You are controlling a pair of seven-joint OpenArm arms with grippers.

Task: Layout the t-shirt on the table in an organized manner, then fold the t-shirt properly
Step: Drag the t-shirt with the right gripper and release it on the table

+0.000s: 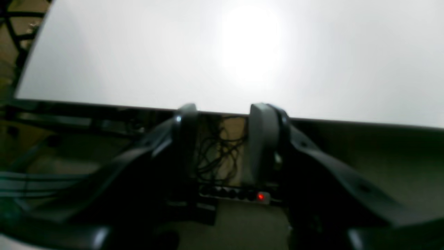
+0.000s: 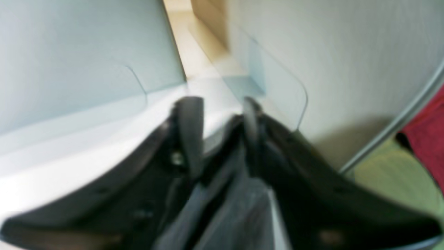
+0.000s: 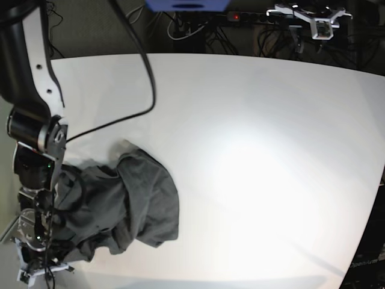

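Observation:
The dark grey t-shirt [image 3: 135, 205] lies crumpled near the front left corner of the white table [image 3: 258, 144]. My right gripper [image 3: 37, 262] is at that corner, at the shirt's left edge. In the blurred right wrist view, grey cloth [image 2: 236, 208] fills the gap between my right gripper's [image 2: 216, 104] jaws, which stand a little apart around it. My left gripper [image 1: 222, 111] is open and empty, beyond the table's [image 1: 242, 52] edge. It is at the top right of the base view.
A black cable [image 3: 147, 78] from my right arm hangs over the table's back left. A power strip with a red light [image 1: 258, 197] and tangled cables [image 1: 218, 149] lie on the floor below the table edge. A pale wall [image 2: 347, 52] and something red [image 2: 428, 132] show beyond my right gripper.

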